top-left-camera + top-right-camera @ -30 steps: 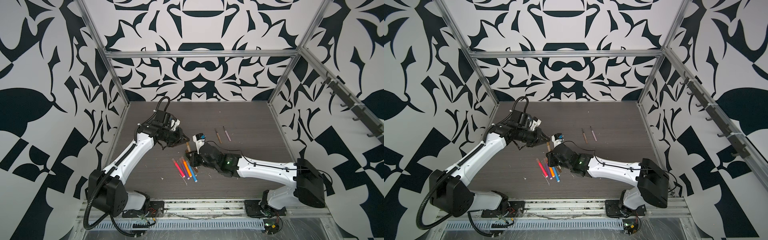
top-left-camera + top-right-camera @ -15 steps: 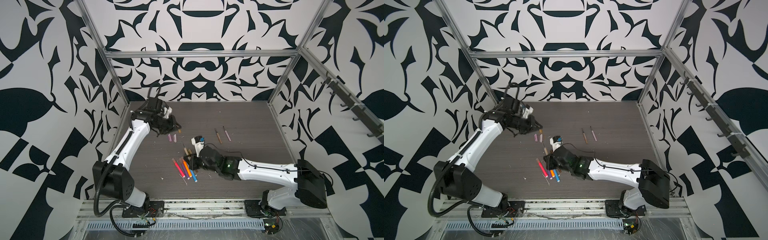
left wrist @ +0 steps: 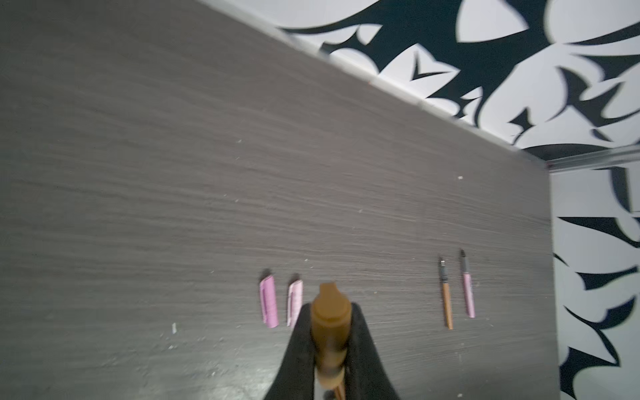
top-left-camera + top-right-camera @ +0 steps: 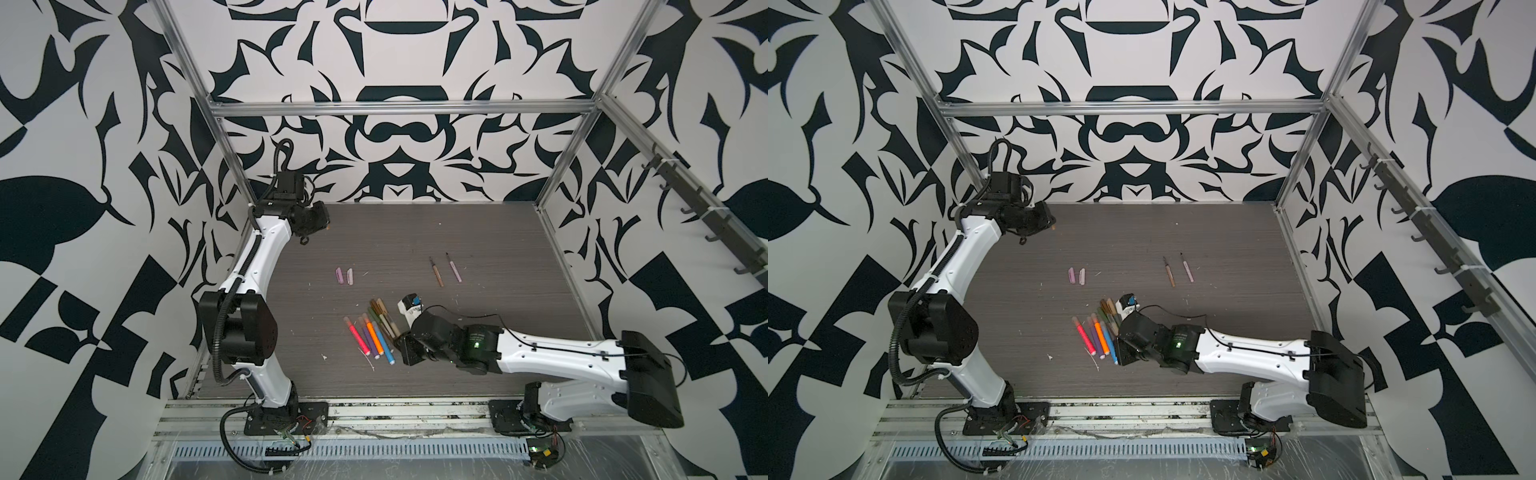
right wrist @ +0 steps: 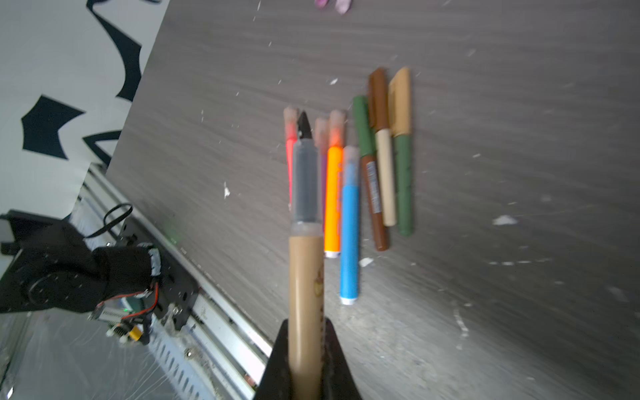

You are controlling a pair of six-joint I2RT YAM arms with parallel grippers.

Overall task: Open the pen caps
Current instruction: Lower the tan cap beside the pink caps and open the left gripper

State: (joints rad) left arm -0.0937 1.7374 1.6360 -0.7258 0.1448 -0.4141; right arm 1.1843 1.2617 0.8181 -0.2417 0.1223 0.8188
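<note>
My left gripper (image 3: 329,316) is shut on a brown pen cap (image 3: 328,301), held in the air at the table's back left (image 4: 321,219). My right gripper (image 5: 306,327) is shut on a tan pen (image 5: 306,277) whose black tip (image 5: 304,126) is bare; it hovers low over the front middle (image 4: 401,337). Two loose caps, lilac (image 4: 339,275) and pale pink (image 4: 350,275), lie side by side between the arms. A brown pen (image 4: 436,272) and a pink pen (image 4: 454,268) lie uncapped further right.
Several capped pens lie bunched by my right gripper: pink (image 4: 356,336), orange (image 5: 333,194), blue (image 5: 349,235), brown (image 5: 375,194), cream (image 5: 386,180), green (image 5: 403,180). Small white scraps (image 5: 504,220) dot the table. Patterned walls enclose three sides; a metal rail (image 5: 221,332) runs along the front.
The two grippers were together at the tan pen. My left gripper has pulled away to the back left with the brown cap, and my right gripper has drawn the bare-tipped pen slightly toward the front.
</note>
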